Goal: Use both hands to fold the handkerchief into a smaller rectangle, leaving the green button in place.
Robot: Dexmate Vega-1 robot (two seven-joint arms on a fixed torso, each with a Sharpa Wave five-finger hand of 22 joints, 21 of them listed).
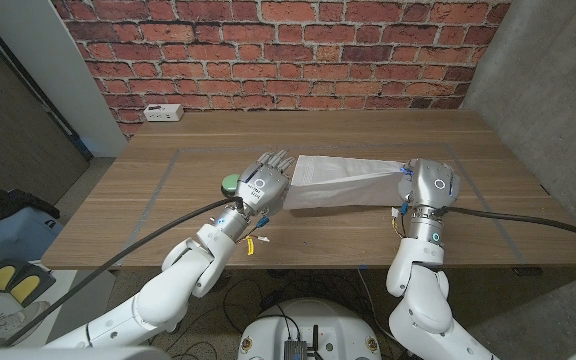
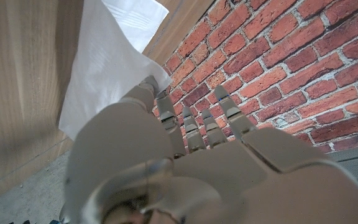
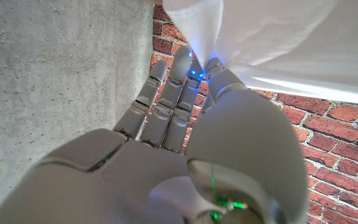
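Observation:
A white handkerchief (image 1: 340, 180) lies stretched across the middle of the wooden table (image 1: 168, 225). Its near edge is raised off the wood between my two hands. My left hand (image 1: 266, 183) pinches the cloth's left end; in the left wrist view the thumb (image 2: 146, 87) meets the handkerchief (image 2: 104, 68) while the other fingers reach out. My right hand (image 1: 430, 185) pinches the right end, and in the right wrist view a corner of the handkerchief (image 3: 272, 37) runs down between thumb and fingers (image 3: 179, 74). The green button (image 1: 230, 183) sits just left of my left hand, partly hidden by it.
A white socket box (image 1: 163, 113) lies at the table's far left corner. Faint tape lines (image 1: 163, 180) mark a rectangle on the wood. A brick wall (image 1: 288, 50) stands behind the table and a concrete wall (image 1: 548, 90) on the right.

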